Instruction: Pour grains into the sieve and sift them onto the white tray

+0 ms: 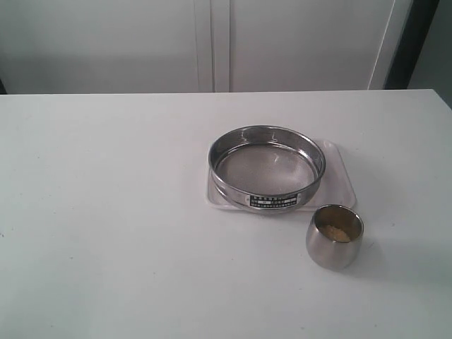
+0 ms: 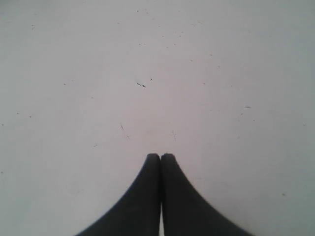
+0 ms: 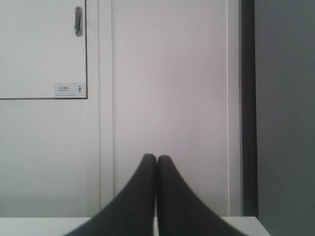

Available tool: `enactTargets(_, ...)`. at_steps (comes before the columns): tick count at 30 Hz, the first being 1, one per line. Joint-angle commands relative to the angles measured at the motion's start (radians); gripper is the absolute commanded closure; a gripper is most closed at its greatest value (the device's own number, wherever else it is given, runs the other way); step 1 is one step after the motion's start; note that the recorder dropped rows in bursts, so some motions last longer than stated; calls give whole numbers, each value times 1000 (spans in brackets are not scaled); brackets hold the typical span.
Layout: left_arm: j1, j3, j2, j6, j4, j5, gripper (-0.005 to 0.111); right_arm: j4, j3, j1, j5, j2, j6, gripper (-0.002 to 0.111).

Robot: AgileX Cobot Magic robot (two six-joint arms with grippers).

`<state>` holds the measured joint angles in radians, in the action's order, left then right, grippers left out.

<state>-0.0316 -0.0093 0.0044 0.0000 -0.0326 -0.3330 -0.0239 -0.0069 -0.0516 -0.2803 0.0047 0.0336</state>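
The steel sieve (image 1: 267, 168) rests on the white tray (image 1: 342, 180) right of the table's middle; its label faces the front and its mesh looks bare. In front of it to the right stands a small steel cup (image 1: 335, 236) with yellowish grains (image 1: 337, 230) inside. Neither arm shows in the exterior view. My left gripper (image 2: 160, 156) is shut with nothing in it, over bare white table. My right gripper (image 3: 157, 157) is shut and empty too, pointing at the white cabinet wall beyond the table edge.
The white table (image 1: 106, 212) carries only the tray, sieve and cup. White cabinet doors (image 1: 212, 42) stand behind it, with a dark gap (image 1: 417, 42) at the far right. A door handle (image 3: 78, 21) and small sign (image 3: 69, 89) show in the right wrist view.
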Motion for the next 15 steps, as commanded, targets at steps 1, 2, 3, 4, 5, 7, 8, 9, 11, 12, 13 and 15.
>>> enactTargets(1,5,9,-4,0,-4,-5,107,-1,7,1,-21,-5,-10,108)
enactTargets(2,5,9,-4,0,-4,-5,107,-1,7,1,-21,-5,-10,108)
enactTargets(3,5,9,-4,0,-4,-5,107,-1,7,1,-18,-5,-10,108)
enactTargets(4,5,9,-4,0,-4,-5,107,-1,7,1,-17,-5,-10,108)
enactTargets(5,5,9,-4,0,-4,-5,107,-1,7,1,-14,-5,-10,108)
enactTargets(7,5,9,-4,0,-4,-5,107,-1,7,1,-14,-5,-10,108)
enactTargets(8,5,9,-4,0,-4,-5,107,-1,7,1,-14,-5,-10,108)
enactTargets(9,5,9,-4,0,-4,-5,107,-1,7,1,-14,-5,-10,108)
enactTargets(11,5,9,-4,0,-4,-5,107,-1,7,1,-14,-5,-10,108)
enactTargets(12,5,9,-4,0,-4,-5,107,-1,7,1,-14,-5,-10,108)
enactTargets(13,5,9,-4,0,-4,-5,107,-1,7,1,-14,-5,-10,108)
enactTargets(15,5,9,-4,0,-4,-5,107,-1,7,1,-14,-5,-12,108)
